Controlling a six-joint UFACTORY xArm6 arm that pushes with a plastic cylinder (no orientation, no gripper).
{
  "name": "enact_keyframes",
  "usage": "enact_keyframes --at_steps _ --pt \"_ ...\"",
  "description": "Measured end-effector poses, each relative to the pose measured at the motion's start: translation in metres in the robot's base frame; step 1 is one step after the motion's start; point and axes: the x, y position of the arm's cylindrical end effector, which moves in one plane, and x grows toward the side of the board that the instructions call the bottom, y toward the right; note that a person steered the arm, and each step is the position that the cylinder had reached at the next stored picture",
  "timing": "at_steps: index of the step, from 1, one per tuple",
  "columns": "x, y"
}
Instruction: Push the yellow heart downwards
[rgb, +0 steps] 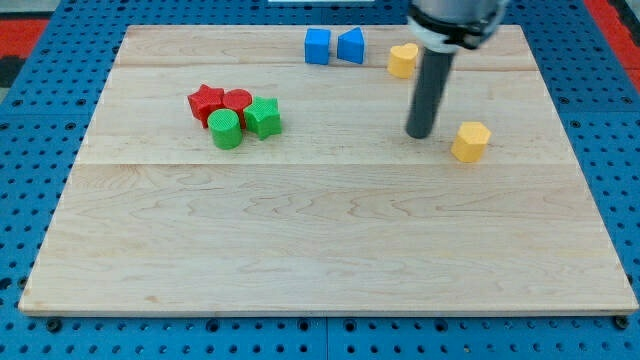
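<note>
The yellow heart (403, 60) lies near the view's top, right of centre, just left of the rod. My tip (420, 134) rests on the board below the heart and slightly to its right, apart from it. A yellow hexagon block (470, 141) lies just right of my tip, with a small gap between them.
A blue cube (317, 46) and a blue wedge-shaped block (350, 46) sit side by side at the view's top, left of the heart. At the left a red star (205, 101), a red cylinder (237, 101), a green cylinder (226, 130) and a green star (264, 117) cluster together. The wooden board (320, 250) lies on blue pegboard.
</note>
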Motion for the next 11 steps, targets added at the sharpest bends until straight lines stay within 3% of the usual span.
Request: enact_keyframes --at_steps 1,2,3,4,6,7,9,11 --pt "-0.091 0.023" --pt "-0.147 0.053" --pt "-0.15 0.062" --pt "-0.15 0.018" --pt "-0.14 0.021" --pt "-0.115 0.02" --pt "-0.101 -0.04" --pt "-0.056 -0.015"
